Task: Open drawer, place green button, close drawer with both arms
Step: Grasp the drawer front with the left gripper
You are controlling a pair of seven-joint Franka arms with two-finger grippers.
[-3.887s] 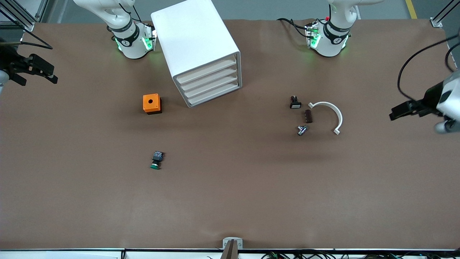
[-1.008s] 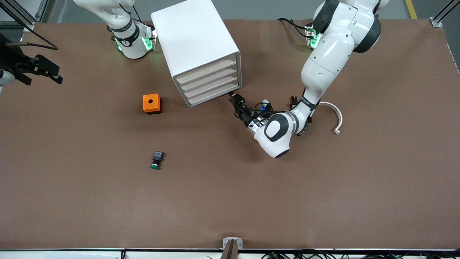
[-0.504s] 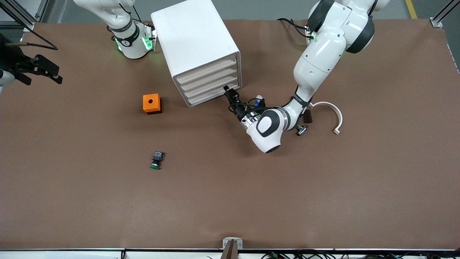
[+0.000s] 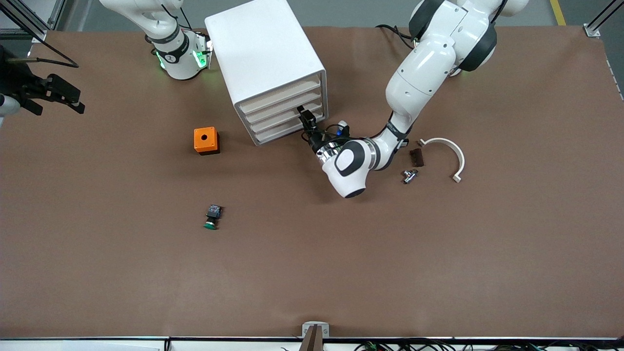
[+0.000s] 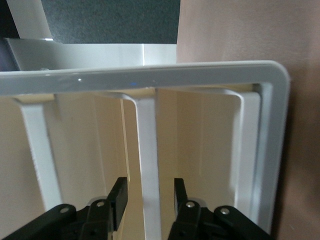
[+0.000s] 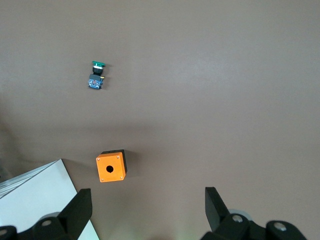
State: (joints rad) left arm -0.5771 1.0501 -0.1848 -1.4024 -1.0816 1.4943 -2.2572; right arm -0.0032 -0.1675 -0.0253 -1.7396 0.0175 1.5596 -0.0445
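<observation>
At the cabinet [image 4: 273, 68] front, front view: left gripper [image 4: 305, 117] sits against the stack of four drawer fronts at the end nearest the left arm, roughly level with the drawer [image 4: 287, 116] third from the top; all four look shut. Button [image 4: 212, 216] lies on its side on the bare bench [image 4: 438, 263], well apart from the cabinet and nearer the camera than the orange box [image 4: 206, 140]. Right gripper [image 4: 66, 95] hangs over the bench edge at the right arm's end; that arm waits. Small parts and a white curved piece [image 4: 455, 147] lie by the left arm's end. Left wrist view: left jaws spread, one finger each side of a white rib of the drawer front [image 5: 147, 165], not yet pinching it; which drawer cannot be told from here. Right wrist view: right jaws spread wide with nothing between them; button [image 6: 96, 77] and box [image 6: 111, 166] lie below on the bench, a cabinet corner showing at the frame edge. Judgement: drawer is light, stiff, smooth plastic, likely to slip from a loose pinch, so take its lip squarely and pull straight; the light cabinet may slide along. Button is small, hard and light; pinch its blocky black body, since the round cap could roll out.
</observation>
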